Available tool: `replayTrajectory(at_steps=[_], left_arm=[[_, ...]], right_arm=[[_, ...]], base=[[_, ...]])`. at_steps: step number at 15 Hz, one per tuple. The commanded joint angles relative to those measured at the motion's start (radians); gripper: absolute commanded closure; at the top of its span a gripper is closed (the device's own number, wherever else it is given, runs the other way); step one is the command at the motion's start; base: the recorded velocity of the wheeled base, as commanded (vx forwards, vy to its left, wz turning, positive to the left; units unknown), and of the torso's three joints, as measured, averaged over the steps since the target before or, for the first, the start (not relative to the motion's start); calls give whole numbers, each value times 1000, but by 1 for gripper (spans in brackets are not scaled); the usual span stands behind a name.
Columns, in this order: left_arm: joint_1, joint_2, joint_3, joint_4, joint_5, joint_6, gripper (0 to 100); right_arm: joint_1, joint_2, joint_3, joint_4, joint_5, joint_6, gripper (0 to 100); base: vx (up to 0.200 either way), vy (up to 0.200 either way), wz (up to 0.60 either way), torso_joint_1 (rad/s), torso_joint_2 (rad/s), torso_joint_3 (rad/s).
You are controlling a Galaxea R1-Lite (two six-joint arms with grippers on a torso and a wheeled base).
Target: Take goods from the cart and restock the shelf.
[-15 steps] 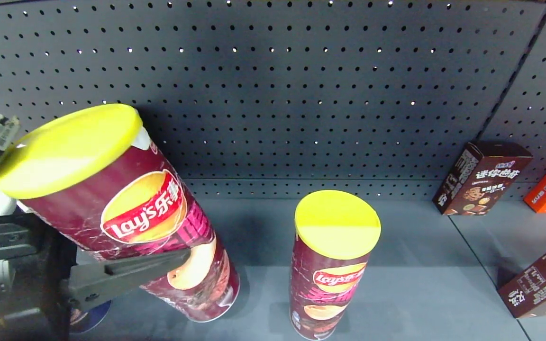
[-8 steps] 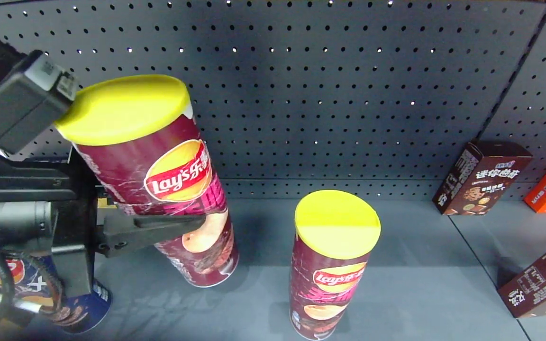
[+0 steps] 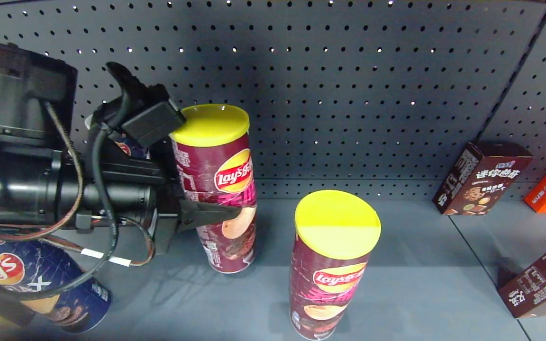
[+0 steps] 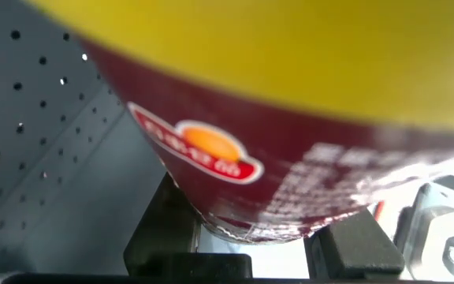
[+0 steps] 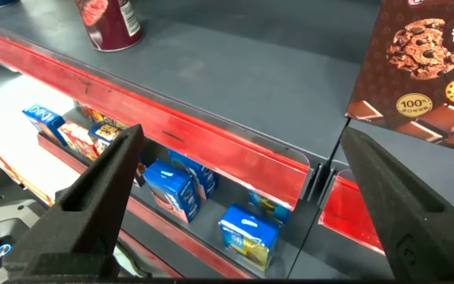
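Presently, item one: tall maroon cardboard crisp tube with yellow plastic lid (image 3: 221,189), upright, behind and to the left of the matching standing tube (image 3: 332,265) on the grey metal shelf (image 3: 420,284). Handling: light, stiff-walled but crushable, glossy skin likely slippery; best held mid-body, gently. Left gripper (image 3: 225,208): fingers (image 3: 206,214) closed across the tube's lower middle, one each side. Base possibly touching the shelf; hard to tell. Right gripper (image 5: 243,138): fingers spread wide, empty, well apart from the standing tube.
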Motion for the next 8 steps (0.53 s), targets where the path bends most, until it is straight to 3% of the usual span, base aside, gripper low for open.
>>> replayTrajectory(at_steps=[1, 8], left_arm=[[2, 94, -12, -44, 0, 0, 100], [1, 246, -99, -173, 1, -6, 100]], right_arm=[[0, 1, 0, 0, 0, -1, 0], [0, 1, 0, 0, 0, -1, 0]], base=[[0, 0, 0, 0, 0, 0], [0, 0, 0, 0, 0, 0]])
